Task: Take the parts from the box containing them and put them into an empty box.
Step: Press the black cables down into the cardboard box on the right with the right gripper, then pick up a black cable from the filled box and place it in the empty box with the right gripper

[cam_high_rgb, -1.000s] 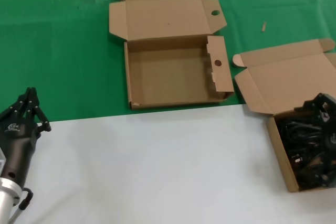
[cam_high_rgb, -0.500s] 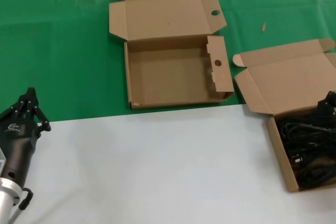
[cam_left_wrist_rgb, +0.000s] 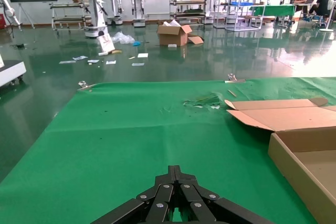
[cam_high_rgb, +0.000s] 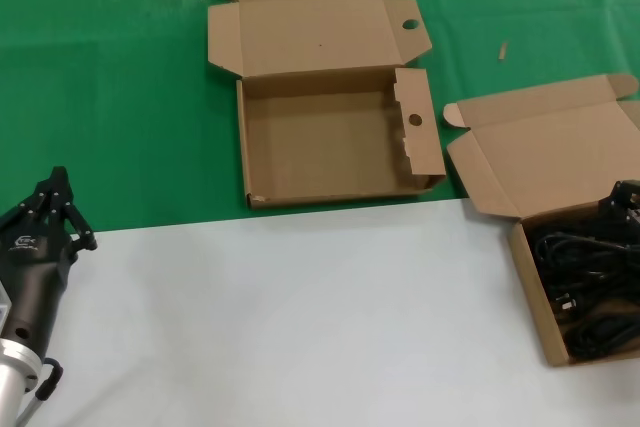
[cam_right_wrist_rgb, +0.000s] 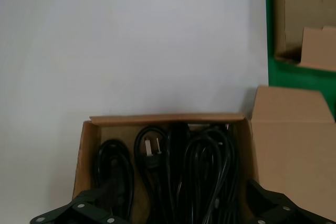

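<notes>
Head view: the right gripper (cam_high_rgb: 626, 197) shows only as a dark tip at the right edge, over the far rim of the box containing them (cam_high_rgb: 530, 282); a second ago it sat higher, over the cables.
Meaning: it has moved down, apparently with nothing taken, so the first pick looks still to do.
Right gripper state: spread open in the right wrist view, nothing between its fingers (cam_right_wrist_rgb: 84, 209).
The parts (cam_right_wrist_rgb: 181, 169): glossy black coils packed side by side in their box, near right on the counter (cam_high_rgb: 300, 317), one pronged plug (cam_right_wrist_rgb: 151, 146) lying face up.
The empty box (cam_high_rgb: 325, 147): far centre, lid open, bare inside.
Left gripper (cam_left_wrist_rgb: 178, 179): parked near left, closed to a point.
</notes>
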You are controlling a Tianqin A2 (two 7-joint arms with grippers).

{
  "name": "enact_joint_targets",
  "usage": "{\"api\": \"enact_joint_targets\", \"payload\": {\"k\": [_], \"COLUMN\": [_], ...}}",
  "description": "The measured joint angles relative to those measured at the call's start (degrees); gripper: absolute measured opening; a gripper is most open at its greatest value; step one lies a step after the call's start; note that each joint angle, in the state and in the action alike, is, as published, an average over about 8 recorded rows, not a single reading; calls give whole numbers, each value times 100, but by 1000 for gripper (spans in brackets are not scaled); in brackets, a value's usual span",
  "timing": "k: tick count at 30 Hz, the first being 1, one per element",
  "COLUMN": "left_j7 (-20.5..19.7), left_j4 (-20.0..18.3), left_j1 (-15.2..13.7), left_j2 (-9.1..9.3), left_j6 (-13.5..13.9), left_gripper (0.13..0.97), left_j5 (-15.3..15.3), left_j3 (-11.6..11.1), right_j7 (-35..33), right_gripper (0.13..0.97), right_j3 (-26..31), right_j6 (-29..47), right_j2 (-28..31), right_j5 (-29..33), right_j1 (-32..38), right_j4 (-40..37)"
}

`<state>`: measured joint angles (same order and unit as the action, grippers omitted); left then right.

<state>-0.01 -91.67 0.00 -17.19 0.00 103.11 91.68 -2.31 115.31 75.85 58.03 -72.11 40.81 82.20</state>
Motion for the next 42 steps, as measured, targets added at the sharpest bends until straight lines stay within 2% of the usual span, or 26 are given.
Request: {"api": "enact_joint_targets", "payload": {"k": [9, 17, 18, 21, 26, 27, 35, 42], "left_j7": [0, 0, 0, 0, 0, 0, 0, 0], "left_j4": [0, 0, 0, 0, 0, 0, 0, 0], "left_j1": [0, 0, 0, 0, 0, 0, 0, 0], "left_j2": [0, 0, 0, 0, 0, 0, 0, 0], "left_j6": [0, 0, 0, 0, 0, 0, 0, 0], "left_gripper": [140, 140, 140, 140, 140, 140, 140, 140], "left_j5": [0, 0, 0, 0, 0, 0, 0, 0], "left_j3": [0, 0, 0, 0, 0, 0, 0, 0], "right_j7": [-163, -280, -285, -283, -237, -222, -35, 303], "right_gripper": [813, 639, 639, 558, 422, 422, 263, 240], "right_j3": [105, 180, 189, 214, 256, 263, 302, 306], "right_j6": [-150, -257, -264, -271, -242, -231, -79, 219], "right_j2": [-222, -412, -432, -480, -525, -530, -502, -436], "right_j5": [180, 264, 269, 281, 310, 317, 370, 421], "right_j1": [199, 380, 395, 436, 500, 513, 612, 822], "right_j4": [-635, -1113, -1152, -1238, -1303, -1307, -1220, -940]}}
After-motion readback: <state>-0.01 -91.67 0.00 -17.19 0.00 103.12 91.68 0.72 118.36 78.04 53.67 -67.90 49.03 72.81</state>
